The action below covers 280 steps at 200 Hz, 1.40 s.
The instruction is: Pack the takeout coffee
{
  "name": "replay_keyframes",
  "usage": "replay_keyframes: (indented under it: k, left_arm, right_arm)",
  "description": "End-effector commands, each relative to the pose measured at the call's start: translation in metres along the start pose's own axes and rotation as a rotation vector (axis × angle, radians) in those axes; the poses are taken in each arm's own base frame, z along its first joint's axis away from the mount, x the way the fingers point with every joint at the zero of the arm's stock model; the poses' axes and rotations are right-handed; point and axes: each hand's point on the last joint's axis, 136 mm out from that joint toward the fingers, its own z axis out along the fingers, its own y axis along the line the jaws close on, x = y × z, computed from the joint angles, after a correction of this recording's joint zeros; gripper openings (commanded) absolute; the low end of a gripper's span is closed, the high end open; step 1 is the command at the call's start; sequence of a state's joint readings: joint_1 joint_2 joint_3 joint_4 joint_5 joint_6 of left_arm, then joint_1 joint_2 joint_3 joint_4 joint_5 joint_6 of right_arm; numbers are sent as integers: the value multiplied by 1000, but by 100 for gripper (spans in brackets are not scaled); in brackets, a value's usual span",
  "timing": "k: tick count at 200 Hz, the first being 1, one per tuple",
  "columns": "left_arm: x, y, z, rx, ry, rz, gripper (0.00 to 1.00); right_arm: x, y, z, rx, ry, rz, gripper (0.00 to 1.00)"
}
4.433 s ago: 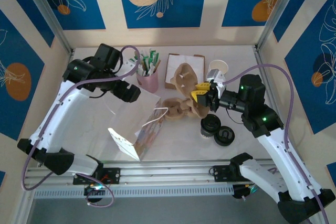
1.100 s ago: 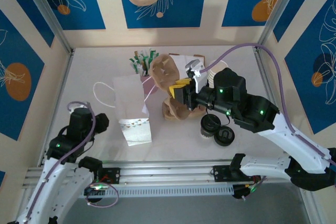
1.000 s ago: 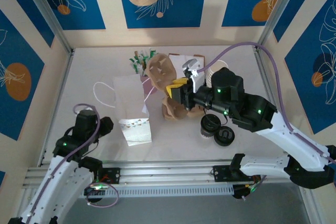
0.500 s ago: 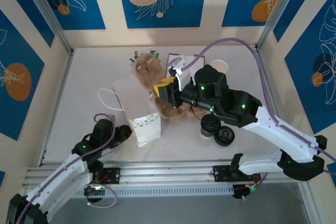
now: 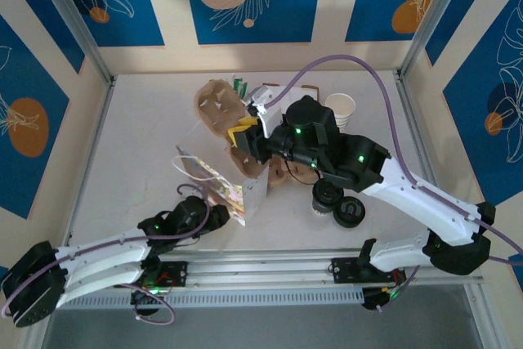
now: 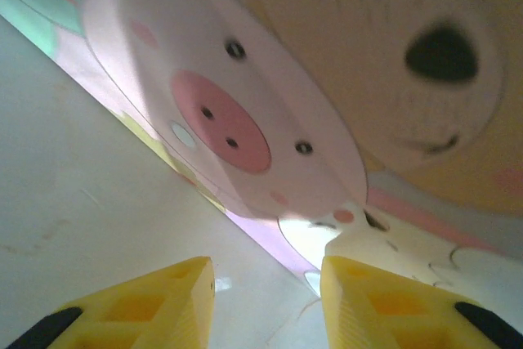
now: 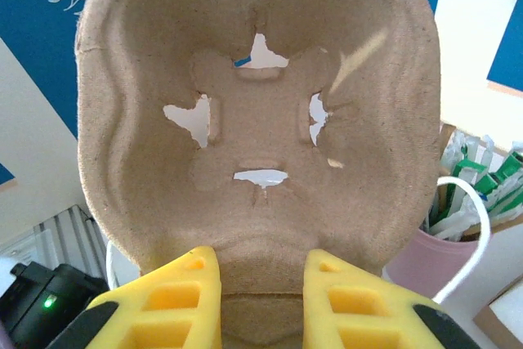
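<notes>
The right gripper, clamped on the edge of the pulp cup carrier, is swinging it leftwards until it hangs above the paper bag — a moment ago it was just right of the bag. The left gripper is sliding in low against the bag's printed side, fingers partly apart with nothing between them, and the bag is standing upright. The takeout coffee is standing well right of the bag, untouched — so packing it is probably still ahead.
</notes>
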State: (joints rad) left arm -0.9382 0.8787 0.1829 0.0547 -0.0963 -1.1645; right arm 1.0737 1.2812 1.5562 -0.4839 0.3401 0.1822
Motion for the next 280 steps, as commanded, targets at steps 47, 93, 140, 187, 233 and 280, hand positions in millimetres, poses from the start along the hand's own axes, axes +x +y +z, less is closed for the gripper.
replay_keyframes:
  k: [47,93,140,187,233,280]
  left_arm:
    - [-28,-18,-33,-68,-104,185,44]
    - [-39,1,-72,-172,-138,242,56]
    - [-66,2,-117,-302,-210,347,62]
    - [-106,-17,-175,-357,-358,449,79]
    - [-137,-28,-218,-430,-461,496,80]
    - [-171,-57,-256,-466,-594,565,78]
  right_arm:
    - [-7,2,35,-70,-29,-37,5]
    - [-3,0,59,-101,-29,-2,5]
    - [12,-13,79,-71,-6,27,5]
    - [26,-16,89,-66,15,20,5]
    - [41,-22,97,-38,43,12,4]
    - [54,-23,101,-23,75,9,4]
